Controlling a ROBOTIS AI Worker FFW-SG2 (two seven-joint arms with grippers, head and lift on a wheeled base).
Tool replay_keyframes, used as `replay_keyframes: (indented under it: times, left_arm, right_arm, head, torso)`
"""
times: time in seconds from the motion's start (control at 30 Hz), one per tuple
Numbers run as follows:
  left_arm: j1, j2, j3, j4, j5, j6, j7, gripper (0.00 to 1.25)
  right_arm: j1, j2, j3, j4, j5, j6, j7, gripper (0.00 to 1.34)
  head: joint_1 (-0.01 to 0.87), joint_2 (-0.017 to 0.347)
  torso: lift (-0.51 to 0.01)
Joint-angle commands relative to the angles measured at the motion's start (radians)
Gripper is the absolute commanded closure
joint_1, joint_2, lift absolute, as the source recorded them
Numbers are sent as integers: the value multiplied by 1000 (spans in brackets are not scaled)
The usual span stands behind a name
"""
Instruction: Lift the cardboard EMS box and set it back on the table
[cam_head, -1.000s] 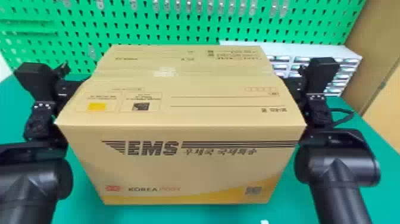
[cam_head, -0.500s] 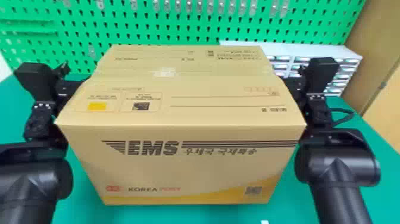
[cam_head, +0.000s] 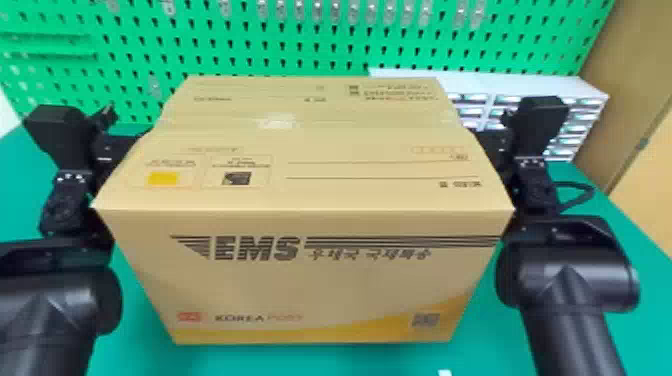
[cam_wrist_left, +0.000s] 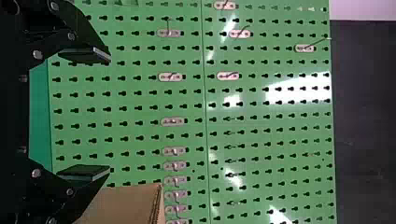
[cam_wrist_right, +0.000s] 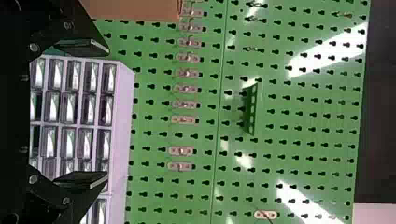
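One cardboard EMS box (cam_head: 300, 280) between left gripper (cam_head: 111, 148) and right gripper (cam_head: 494, 144), each with two fingers spread; positions unchanged from earlier.

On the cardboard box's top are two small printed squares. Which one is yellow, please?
The left square is yellow; the right square, beside it, is dark.

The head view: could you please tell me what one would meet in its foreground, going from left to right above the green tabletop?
Left arm → cardboard EMS box → right arm.
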Motion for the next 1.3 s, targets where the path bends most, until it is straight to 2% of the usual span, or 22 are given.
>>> replay_keyframes:
  times: [0.0,0.67,1.0,1.1,1.27]
  left_arm:
    - [8,0,6,9,8,-1,0,410]
    - [78,2,6,106,36,-8,-23,414]
    - [81,2,23,149,50,-69,-45,414]
    - [81,0,41,147,50,-75,-61,414]
    - [80,2,95,147,45,-89,-106,414]
  right_arm:
    - [13,-7,0,9,2,-2,0,338]
    - [92,-32,0,84,-35,-4,2,341]
    - [105,-44,0,112,-51,-13,2,341]
    - [106,-55,-13,110,-67,-22,3,341]
    - [115,-90,-37,84,-81,-28,3,340]
  head:
    - [678,-14]
    - [678,-14]
    - [678,-14]
    - [678,-14]
    - [678,-14]
  torso:
    - [-93]
    - [-93]
    - [-93]
    - [-93]
    - [-93]
